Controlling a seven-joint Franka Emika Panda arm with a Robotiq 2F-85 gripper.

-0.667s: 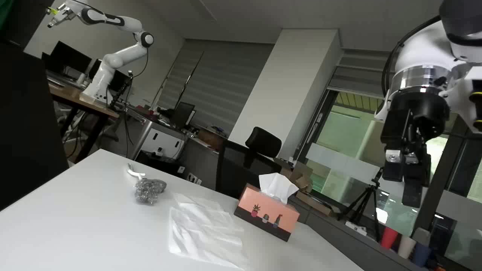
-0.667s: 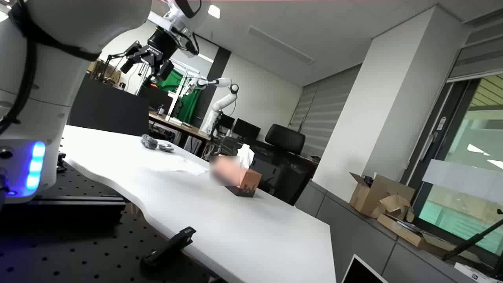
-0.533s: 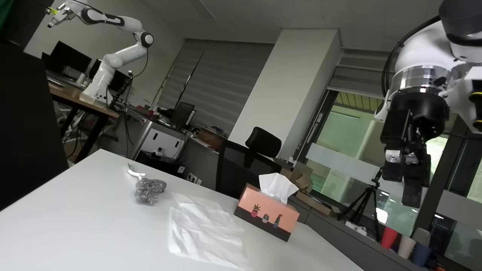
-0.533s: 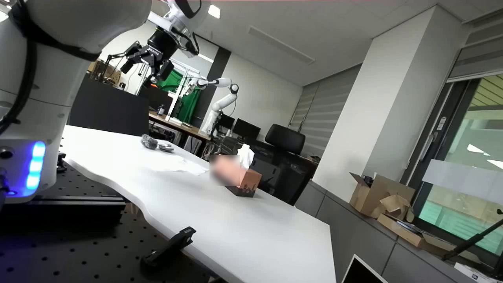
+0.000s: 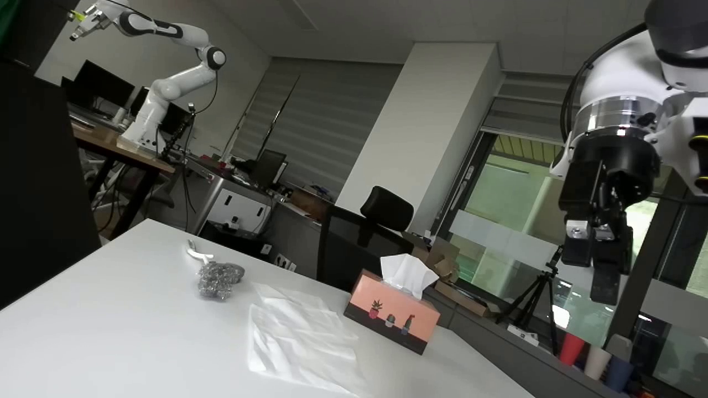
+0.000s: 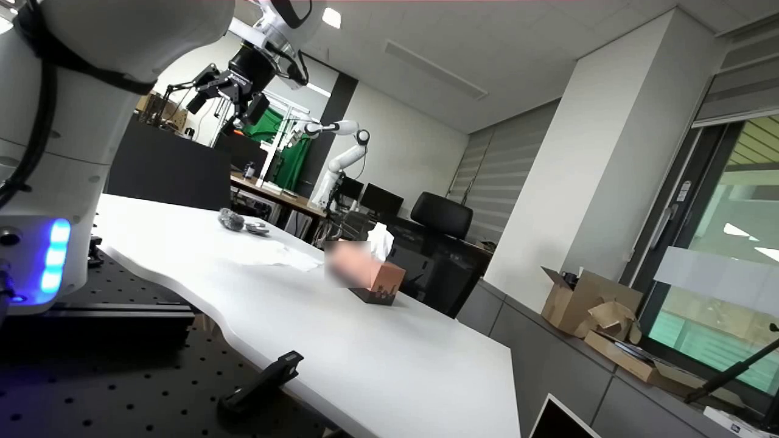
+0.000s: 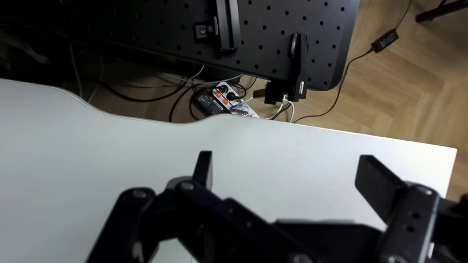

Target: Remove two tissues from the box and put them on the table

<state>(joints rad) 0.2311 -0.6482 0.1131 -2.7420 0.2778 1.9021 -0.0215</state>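
Released and spread wide, the pincer (image 7: 287, 168) hangs over the white table (image 7: 109, 153), whose top shows between its two fingers (image 7: 203, 168) in the wrist view. In an exterior view, the tissue box (image 5: 387, 315) stands upright on the table, off to the left of the pincer and well apart from it. The white tissue (image 6: 380, 241) sticking up from the box is, in an exterior view, well below and to the right of the pincer, also with a wide gap between. Creased tissues (image 5: 304, 340) lie flattened on the table near the box; their number cannot be told. Beyond them sits a crumpled grey lump (image 5: 217, 281), the tissues lying between it and the box.
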